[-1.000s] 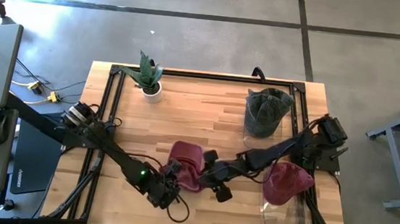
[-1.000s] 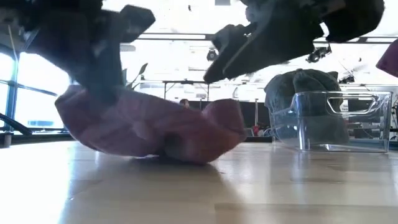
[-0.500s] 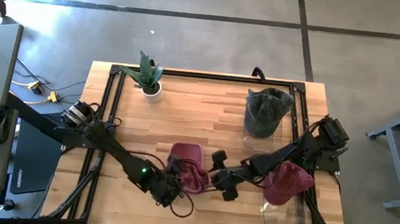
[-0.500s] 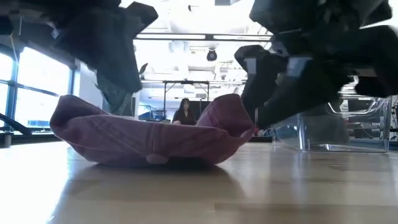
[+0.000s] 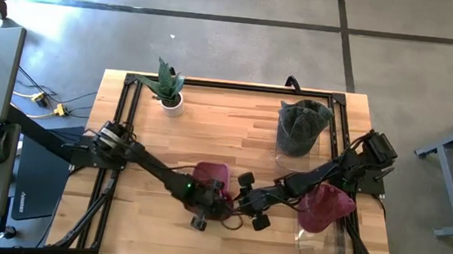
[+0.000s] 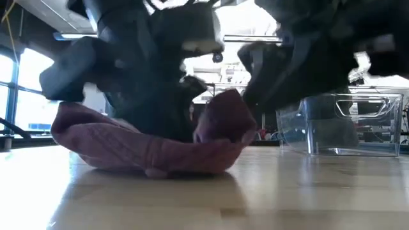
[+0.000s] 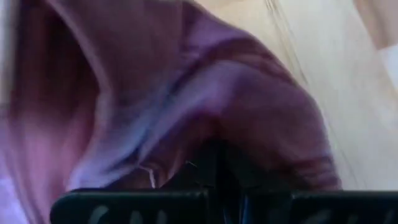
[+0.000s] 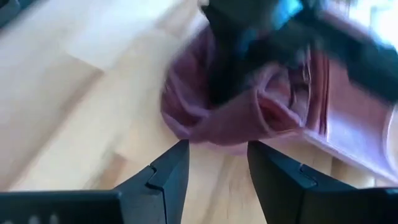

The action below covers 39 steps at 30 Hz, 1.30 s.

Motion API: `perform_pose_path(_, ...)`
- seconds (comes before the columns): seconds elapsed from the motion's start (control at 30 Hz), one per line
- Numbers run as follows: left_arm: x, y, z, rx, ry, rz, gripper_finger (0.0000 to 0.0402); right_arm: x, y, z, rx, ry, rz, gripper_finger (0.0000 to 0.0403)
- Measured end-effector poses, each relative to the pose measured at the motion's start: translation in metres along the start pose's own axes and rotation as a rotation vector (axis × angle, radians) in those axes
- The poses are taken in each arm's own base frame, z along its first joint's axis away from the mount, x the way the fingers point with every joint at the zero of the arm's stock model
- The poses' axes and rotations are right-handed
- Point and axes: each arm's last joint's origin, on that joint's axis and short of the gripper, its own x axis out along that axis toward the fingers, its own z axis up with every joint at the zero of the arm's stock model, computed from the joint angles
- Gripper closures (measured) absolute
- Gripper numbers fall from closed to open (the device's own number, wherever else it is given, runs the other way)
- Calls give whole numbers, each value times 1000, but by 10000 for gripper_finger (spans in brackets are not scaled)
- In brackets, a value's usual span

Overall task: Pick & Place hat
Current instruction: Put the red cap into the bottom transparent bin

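Observation:
A maroon hat (image 5: 210,177) lies crown-down on the wooden table, near the middle of its near half; its rim rises like a bowl in the low view (image 6: 223,121). My left gripper (image 5: 213,201) reaches in from the left and sits on the hat's near part, shut into its cloth (image 7: 214,165). My right gripper (image 5: 240,201) is open just to the hat's right. In its wrist view (image 8: 214,165) the two fingers stand a little short of the hat's edge (image 8: 205,140), touching nothing. My left gripper is shut on the hat's cloth at its near-right part (image 7: 249,124), coming slanting down from the table's left. The cloth bunches around the shut fingers and hides the exact spot and the number of layers. The hat's underside rests on the table (image 6: 153,169).
A clear bin (image 5: 315,246) at the near right holds a second maroon hat (image 5: 327,203). Another clear bin further back holds a dark green hat (image 5: 301,125). A potted plant (image 5: 168,89) stands at the far left. Black frame rails (image 5: 124,118) run along the table's edges.
My left gripper has moved from the hat's near-left side toward the right, onto the hat, and down into its cloth. My right gripper has drawn back a little toward the right. The hat, bunched up a second ago, has settled flatter on the table.

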Motion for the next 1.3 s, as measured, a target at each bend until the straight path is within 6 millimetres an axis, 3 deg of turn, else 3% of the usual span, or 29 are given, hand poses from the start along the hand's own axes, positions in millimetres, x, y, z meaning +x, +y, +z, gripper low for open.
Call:
perform_pose_path(0.17,8,0,2,81,-29,-151,399,-13,2,11,-33,-63,-70,246)
perform_pose_path(0.3,6,-3,2,124,-33,-113,399,-25,3,18,-15,-82,-142,240)
perform_pose_path(0.6,-64,-20,2,145,8,135,399,-24,17,19,-72,-107,-64,225)
perform_pose_path(0.73,-94,-34,-6,95,23,248,399,-19,16,26,-55,-197,-61,231)
perform_pose_path(0.87,-115,-50,-23,-46,83,311,399,-6,13,26,-40,-239,-54,257)
perform_pose_path(1.03,-128,-69,-50,-202,157,418,399,21,4,44,30,-231,-55,312)
perform_pose_path(1.17,-126,-79,-68,-289,142,465,399,41,-5,55,85,-93,-56,364)
perform_pose_path(1.3,-123,-85,-81,-341,104,509,398,44,-15,55,131,168,-68,398)
